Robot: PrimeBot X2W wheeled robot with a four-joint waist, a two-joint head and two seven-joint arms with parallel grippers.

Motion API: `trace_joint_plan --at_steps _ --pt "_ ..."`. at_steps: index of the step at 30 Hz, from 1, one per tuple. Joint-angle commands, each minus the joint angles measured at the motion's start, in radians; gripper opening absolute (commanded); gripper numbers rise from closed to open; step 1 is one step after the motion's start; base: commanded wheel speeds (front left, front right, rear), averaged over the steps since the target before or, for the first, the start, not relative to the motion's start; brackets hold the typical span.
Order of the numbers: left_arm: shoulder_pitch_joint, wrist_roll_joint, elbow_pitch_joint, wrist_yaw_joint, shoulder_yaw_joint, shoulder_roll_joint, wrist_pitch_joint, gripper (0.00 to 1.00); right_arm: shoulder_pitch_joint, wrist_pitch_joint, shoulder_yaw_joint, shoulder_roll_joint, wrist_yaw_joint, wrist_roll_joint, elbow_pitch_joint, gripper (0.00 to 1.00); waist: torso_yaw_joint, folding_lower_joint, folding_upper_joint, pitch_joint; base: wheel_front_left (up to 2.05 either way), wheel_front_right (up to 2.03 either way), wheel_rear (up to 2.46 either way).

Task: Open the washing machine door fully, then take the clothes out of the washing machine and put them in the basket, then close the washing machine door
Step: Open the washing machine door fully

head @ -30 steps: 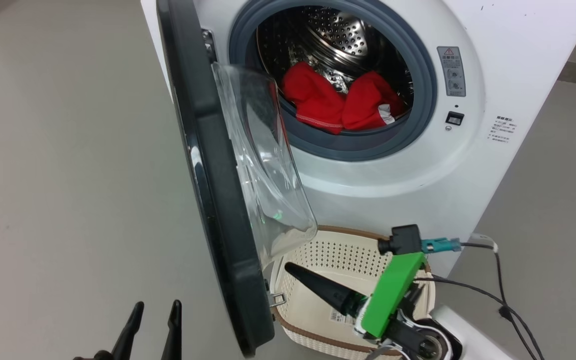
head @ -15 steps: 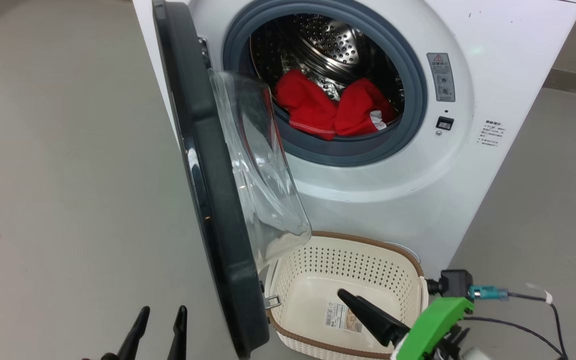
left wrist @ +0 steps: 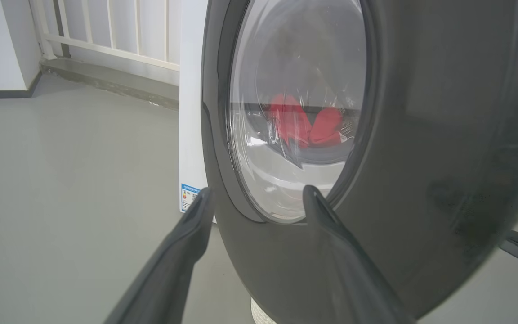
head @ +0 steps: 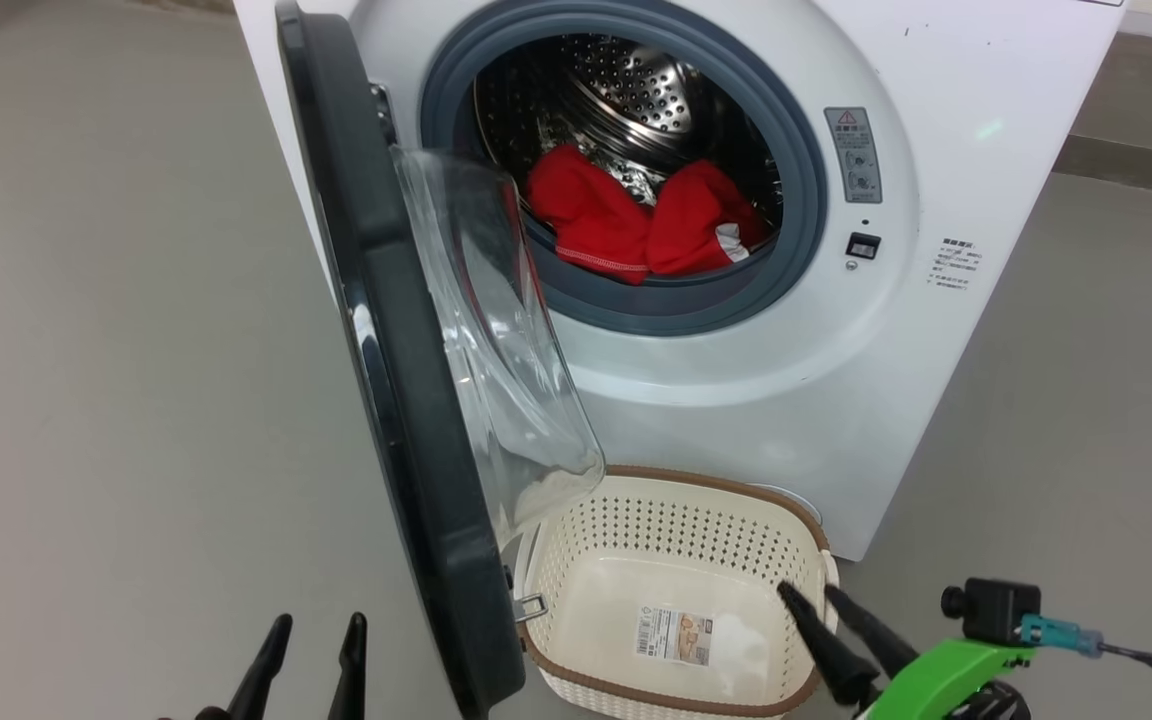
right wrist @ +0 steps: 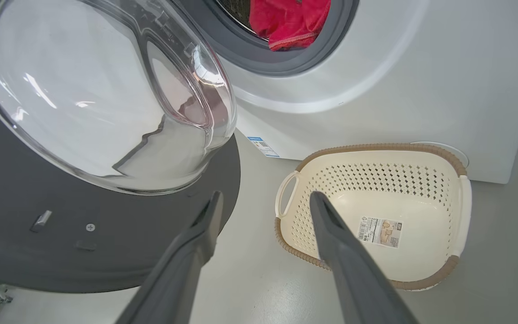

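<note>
The washing machine [head: 986, 150] stands ahead of our right claw [head: 808, 592], well beyond its tips. Its door [head: 406, 420] hangs swung out to that claw's left, edge-on to us, between it and our left claw [head: 319, 622]. We judge it open wide enough to reach in, though perhaps not fully. The basket [head: 676, 480] sits on the floor [head: 86, 400] just ahead and left of the right claw, with no garment in it. The clothes [head: 636, 215] lie in the drum [head: 636, 80], far ahead of the claw and above it.

Over the last second the right claw has drawn back from above the basket's middle to its near right corner and spread its fingers, so it now stands wide and holds nothing. The left claw is likewise spread and empty. We judge that unloading has not begun and the right claw is free to reach for the clothes.
</note>
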Motion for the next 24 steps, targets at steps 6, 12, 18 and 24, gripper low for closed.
trace_joint_plan --at_steps 6,12,18,24 --pt "-0.017 0.010 -0.021 -0.001 0.051 0.005 -0.012 1.00 0.007 -0.014 -0.191 0.042 0.008 -0.192 -0.067 1.00 -0.011 0.0000 -0.0001 0.005 0.00 0.00 0.00" --pt "-0.018 0.011 -0.020 0.000 0.059 0.005 -0.012 1.00 0.087 -0.014 -0.367 0.107 0.008 -0.433 -0.157 1.00 -0.013 0.0000 -0.0001 0.002 0.00 0.00 0.00" --pt "-0.016 0.014 -0.023 0.003 0.059 0.005 -0.012 1.00 0.167 -0.014 -0.493 0.164 0.008 -0.708 -0.242 1.00 -0.009 0.0000 -0.0001 -0.002 0.00 0.00 0.00" --pt "-0.014 0.013 -0.027 0.007 0.060 0.005 -0.012 1.00 0.248 -0.014 -0.590 0.222 0.008 -0.856 -0.292 1.00 -0.003 0.0000 -0.0001 -0.008 0.00 0.00 0.00"
